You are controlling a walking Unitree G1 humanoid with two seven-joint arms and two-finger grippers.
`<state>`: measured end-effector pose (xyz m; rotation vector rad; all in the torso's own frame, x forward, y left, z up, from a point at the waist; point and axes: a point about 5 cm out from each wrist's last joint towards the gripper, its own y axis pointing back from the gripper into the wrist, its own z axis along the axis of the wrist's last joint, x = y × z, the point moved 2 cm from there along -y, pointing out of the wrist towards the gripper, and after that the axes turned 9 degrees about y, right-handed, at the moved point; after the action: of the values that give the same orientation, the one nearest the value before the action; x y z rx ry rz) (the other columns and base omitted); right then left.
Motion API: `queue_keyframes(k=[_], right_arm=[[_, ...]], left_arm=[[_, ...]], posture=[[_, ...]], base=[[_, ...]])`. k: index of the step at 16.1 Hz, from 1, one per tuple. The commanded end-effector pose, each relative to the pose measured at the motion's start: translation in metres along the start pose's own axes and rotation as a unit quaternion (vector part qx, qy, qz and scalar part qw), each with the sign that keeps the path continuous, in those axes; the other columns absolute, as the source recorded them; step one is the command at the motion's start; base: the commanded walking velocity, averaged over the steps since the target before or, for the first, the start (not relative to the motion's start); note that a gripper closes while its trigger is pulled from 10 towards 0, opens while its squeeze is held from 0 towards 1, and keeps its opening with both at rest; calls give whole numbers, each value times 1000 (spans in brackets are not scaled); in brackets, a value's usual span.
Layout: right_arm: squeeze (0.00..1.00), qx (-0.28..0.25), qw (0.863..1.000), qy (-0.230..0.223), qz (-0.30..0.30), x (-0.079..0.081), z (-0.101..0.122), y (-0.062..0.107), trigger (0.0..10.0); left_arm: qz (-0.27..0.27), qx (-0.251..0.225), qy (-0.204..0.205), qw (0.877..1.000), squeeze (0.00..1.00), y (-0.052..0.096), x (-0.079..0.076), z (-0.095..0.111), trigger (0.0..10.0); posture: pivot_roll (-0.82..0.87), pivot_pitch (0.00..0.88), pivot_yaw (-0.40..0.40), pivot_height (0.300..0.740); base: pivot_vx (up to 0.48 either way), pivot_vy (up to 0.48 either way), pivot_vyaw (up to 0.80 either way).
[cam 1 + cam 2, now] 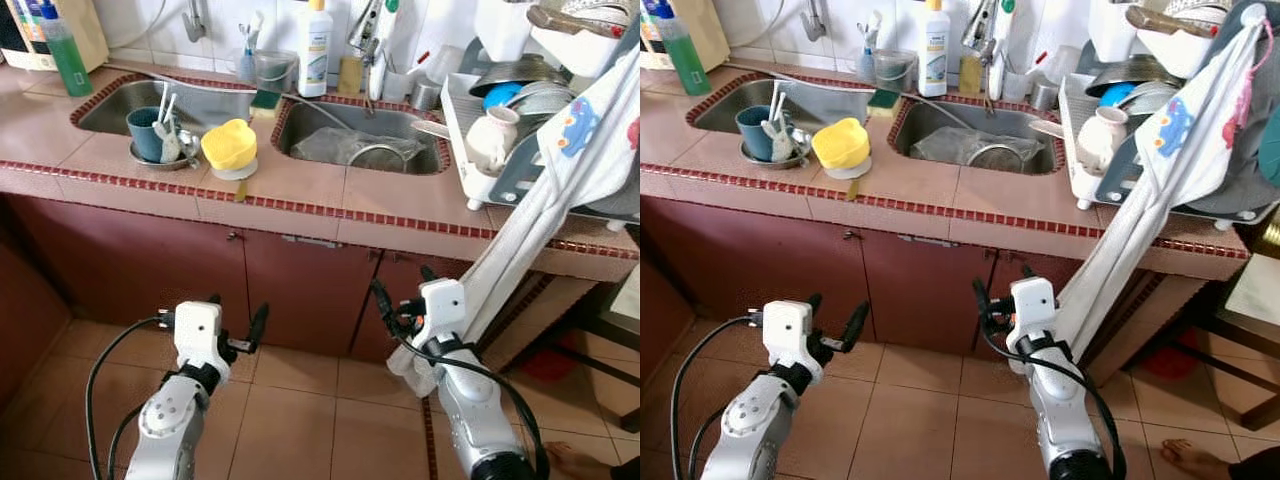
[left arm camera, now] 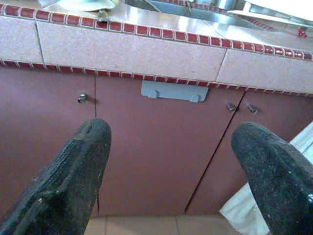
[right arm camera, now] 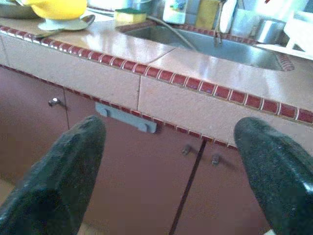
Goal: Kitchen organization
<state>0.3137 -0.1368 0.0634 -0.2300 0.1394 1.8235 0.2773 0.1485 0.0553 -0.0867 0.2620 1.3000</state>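
Note:
Both grippers hang low in front of the maroon cabinet doors [image 1: 300,285], below the pink tiled counter [image 1: 300,185]. My left gripper [image 1: 237,315] is open and holds nothing. My right gripper [image 1: 403,290] is also open, with a white cloth [image 1: 520,230] hanging just beside its arm. On the counter between the two sinks a yellow bowl [image 1: 229,144] stands upright on a small plate. A teal cup [image 1: 146,132] with utensils stands on a metal plate next to it. The right sink [image 1: 360,140] holds a metal bowl and a grey cloth.
A white dish rack [image 1: 480,150] full of dishes stands on the counter's right end, and the cloth drapes from it to the floor. A green bottle [image 1: 66,52], a white bottle [image 1: 315,45] and a sponge [image 1: 266,98] stand by the taps. A dark chair [image 1: 600,340] is at right.

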Motion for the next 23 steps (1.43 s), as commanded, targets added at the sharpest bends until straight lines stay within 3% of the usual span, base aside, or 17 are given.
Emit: queue_keyframes(k=[1, 13, 19, 23], right_arm=[[0, -5, 1000, 1, 3, 1, 5, -2, 10000], [0, -4, 1000, 13, 15, 4, 10, -2, 10000], [0, -8, 1000, 13, 16, 2, 13, -2, 10000], [0, -23, 999, 24, 13, -6, 21, -5, 10000]], left_arm=[[2, 3, -3, 1000, 0, 2, 1, 2, 10000], [-5, 4, -21, 1000, 0, -5, 0, 11, 10000], [-11, -8, -32, 999, 0, -9, -4, 20, 10000], [-29, -38, -74, 996, 0, -11, -9, 36, 10000]], posture=[[18, 0, -80, 740], [18, 0, -79, 740], [18, 0, -82, 740], [18, 0, -87, 740]], base=[[0, 382, 0], [0, 454, 0], [0, 0, 0], [0, 0, 0]])
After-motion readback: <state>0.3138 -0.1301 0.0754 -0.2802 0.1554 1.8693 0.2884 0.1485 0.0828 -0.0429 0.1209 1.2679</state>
